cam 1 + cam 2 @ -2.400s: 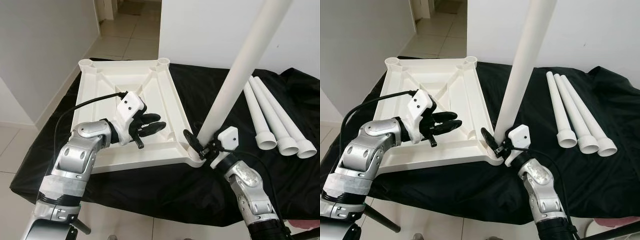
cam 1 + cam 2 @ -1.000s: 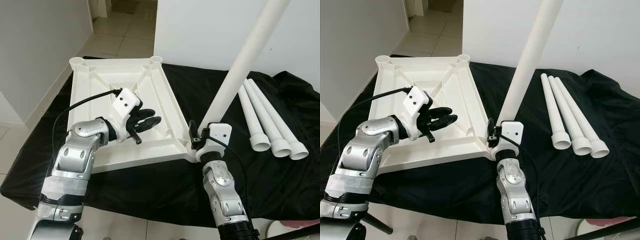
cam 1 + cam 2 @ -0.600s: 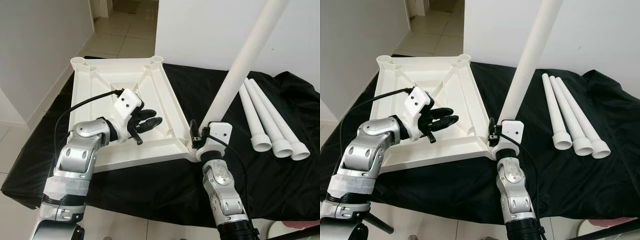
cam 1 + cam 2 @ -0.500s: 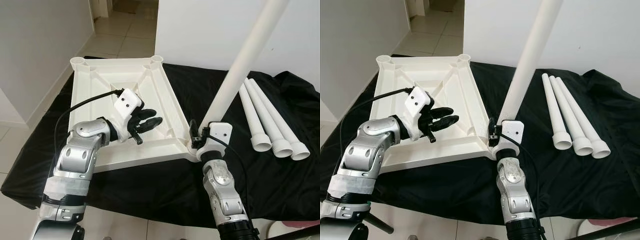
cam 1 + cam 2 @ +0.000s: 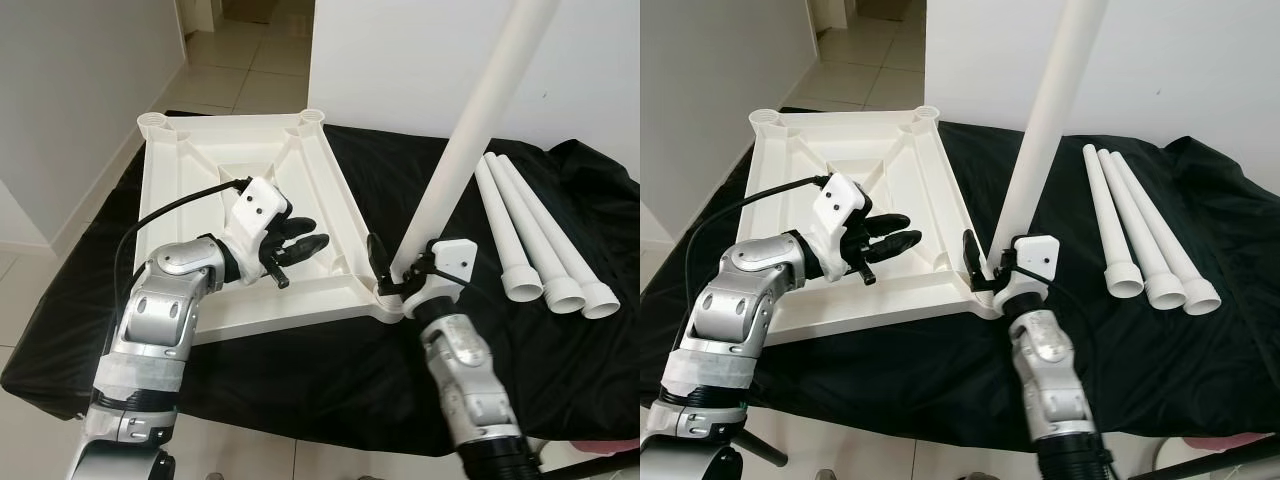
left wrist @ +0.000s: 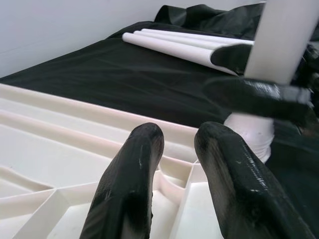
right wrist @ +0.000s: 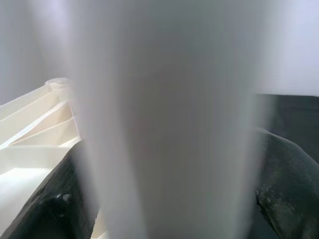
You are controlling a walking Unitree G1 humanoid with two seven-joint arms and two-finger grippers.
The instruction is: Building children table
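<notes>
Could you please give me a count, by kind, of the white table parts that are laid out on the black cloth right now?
Tabletop, lying upside down: 1
Leg standing in the near corner socket, held by the right gripper: 1
Loose legs lying side by side on the cloth: 3
Total: 5 parts

My two arms are silver metal, jointed in rounded segments, with pale tape-like bands around the left upper arm. Each wrist carries a white angular camera housing with small dark screw holes. A black cable loops from the left housing back along the forearm. My left gripper (image 5: 300,246) and right gripper (image 5: 385,268) have long, glossy black fingers (image 6: 130,191).
</notes>
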